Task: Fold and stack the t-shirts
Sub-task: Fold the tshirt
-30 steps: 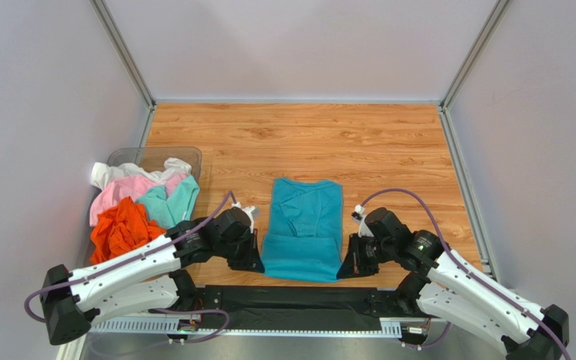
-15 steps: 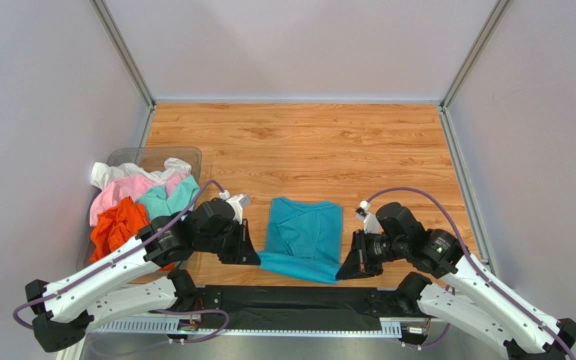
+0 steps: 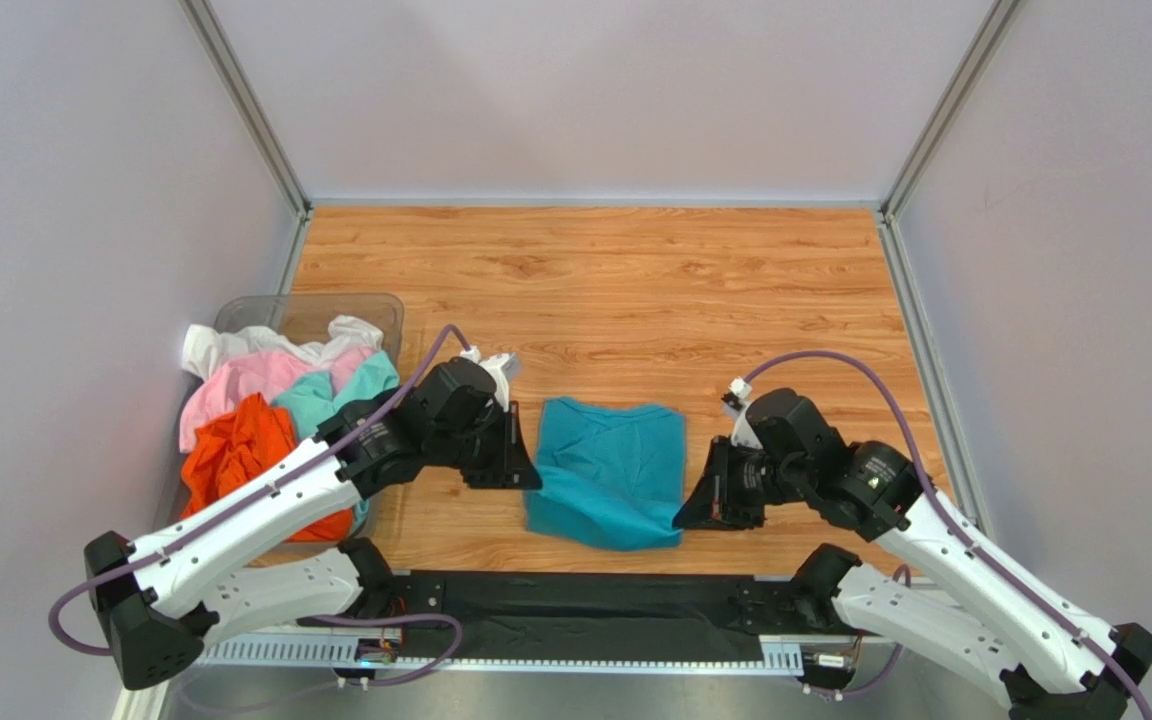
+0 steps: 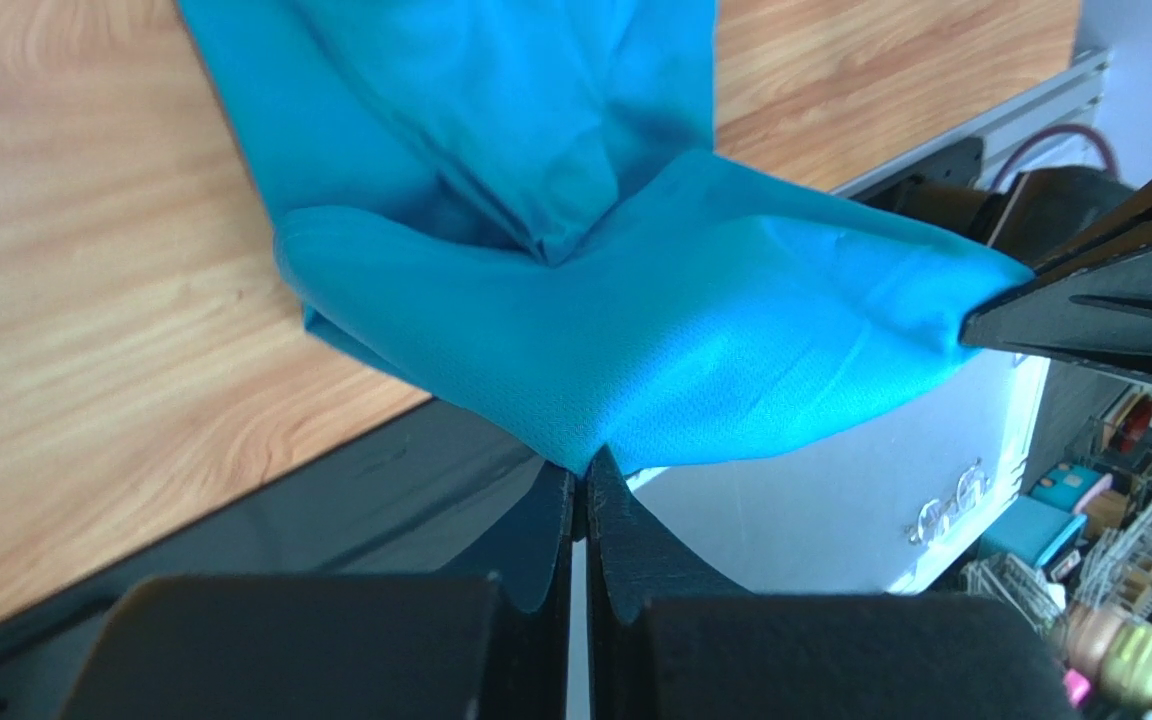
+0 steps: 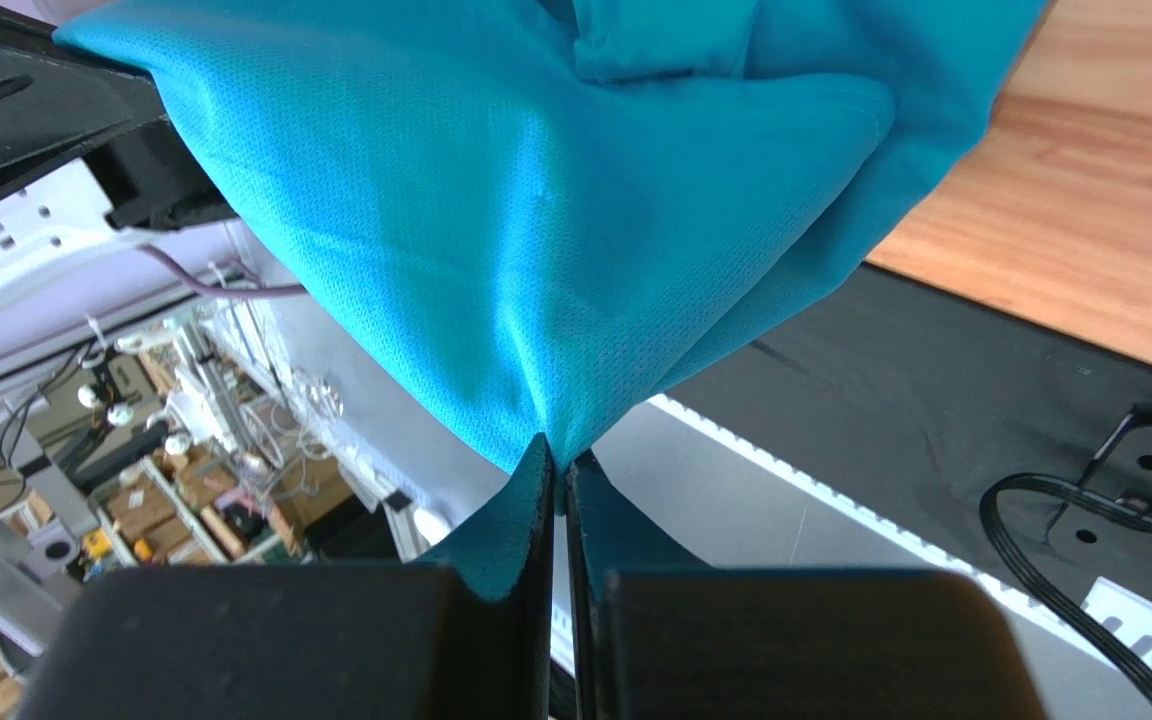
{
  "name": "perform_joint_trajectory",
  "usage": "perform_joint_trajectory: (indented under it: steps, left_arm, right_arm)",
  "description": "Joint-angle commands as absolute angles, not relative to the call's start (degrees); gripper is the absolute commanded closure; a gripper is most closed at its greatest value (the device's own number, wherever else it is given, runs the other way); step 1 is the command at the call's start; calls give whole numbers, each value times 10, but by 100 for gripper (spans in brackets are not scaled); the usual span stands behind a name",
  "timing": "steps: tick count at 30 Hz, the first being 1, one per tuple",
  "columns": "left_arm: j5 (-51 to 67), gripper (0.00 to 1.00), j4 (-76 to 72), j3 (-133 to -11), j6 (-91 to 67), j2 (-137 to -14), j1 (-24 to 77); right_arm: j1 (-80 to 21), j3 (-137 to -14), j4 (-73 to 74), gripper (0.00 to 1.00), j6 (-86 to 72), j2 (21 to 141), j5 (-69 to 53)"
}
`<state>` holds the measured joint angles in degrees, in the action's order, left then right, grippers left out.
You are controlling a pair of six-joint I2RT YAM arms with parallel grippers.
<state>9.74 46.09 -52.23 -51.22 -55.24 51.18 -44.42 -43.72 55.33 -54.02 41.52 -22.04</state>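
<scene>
The teal t-shirt lies partly folded on the wooden table between my two arms, its near hem lifted off the table. My left gripper is shut on the hem's left corner, which shows pinched in the left wrist view. My right gripper is shut on the hem's right corner, seen pinched in the right wrist view. The teal cloth hangs stretched between both grippers. The orange, pink, white and light aqua shirts sit heaped at the left.
A clear plastic bin holds the heap of shirts at the table's left edge. A black strip runs along the near edge between the arm bases. Grey walls enclose the table on three sides.
Both grippers have lifted the teal shirt's near hem and carried it away from the near edge toward the far end, so the shirt now looks shorter.
</scene>
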Motion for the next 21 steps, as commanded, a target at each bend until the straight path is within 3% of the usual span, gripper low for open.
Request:
perform_joint_trajectory:
  steps: [1,21]
  left_arm:
    - [129,100,378,-535,-474,-554,500]
    - [166,100,339,-540,-428,-624,389]
  right_arm:
    - [-439,-468,552,100,-535,401,-170]
    - [-386,-516,476,100,-456,475,-101]
